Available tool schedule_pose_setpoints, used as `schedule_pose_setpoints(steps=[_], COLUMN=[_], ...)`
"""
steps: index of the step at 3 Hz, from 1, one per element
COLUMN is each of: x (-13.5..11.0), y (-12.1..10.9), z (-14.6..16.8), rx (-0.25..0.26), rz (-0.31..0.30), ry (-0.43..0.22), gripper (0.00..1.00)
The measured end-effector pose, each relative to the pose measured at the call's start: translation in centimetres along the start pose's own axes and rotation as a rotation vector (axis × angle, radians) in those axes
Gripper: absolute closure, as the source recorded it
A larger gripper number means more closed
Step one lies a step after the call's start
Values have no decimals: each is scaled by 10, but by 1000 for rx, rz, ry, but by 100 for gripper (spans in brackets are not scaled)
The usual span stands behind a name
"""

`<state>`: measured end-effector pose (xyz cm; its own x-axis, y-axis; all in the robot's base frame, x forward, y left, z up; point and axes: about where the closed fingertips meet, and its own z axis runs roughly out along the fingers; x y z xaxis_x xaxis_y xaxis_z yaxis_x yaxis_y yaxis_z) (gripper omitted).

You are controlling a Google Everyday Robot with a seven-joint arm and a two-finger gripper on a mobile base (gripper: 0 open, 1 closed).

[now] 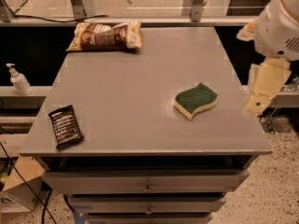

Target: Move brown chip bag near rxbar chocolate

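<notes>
The brown chip bag [104, 35] lies flat at the table's far left corner, dark brown in the middle with cream ends. The rxbar chocolate [66, 125], a small flat black wrapper with white text, lies near the front left edge. The two are far apart. My gripper [262, 92], a cream-coloured piece hanging from the white arm [280, 27], is off the table's right edge, level with the sponge and far from both objects. It holds nothing I can see.
A green-and-yellow wavy sponge [195, 100] lies right of centre on the grey table [131, 83]. A white pump bottle [18, 80] stands on a shelf left of the table. Drawers sit below the front edge. A metal rail runs behind the table.
</notes>
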<state>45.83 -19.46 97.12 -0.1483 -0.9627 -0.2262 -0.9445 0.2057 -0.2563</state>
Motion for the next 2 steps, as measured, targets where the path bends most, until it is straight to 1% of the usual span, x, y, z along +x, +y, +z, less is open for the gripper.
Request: schedule_pose_setpoints(steps=[1,2], x=[-25,-27], y=[-20,-22], z=[20,24], rx=[-11,-16], rz=[-51,-55], ry=[-88,-98], gripper=[0,0])
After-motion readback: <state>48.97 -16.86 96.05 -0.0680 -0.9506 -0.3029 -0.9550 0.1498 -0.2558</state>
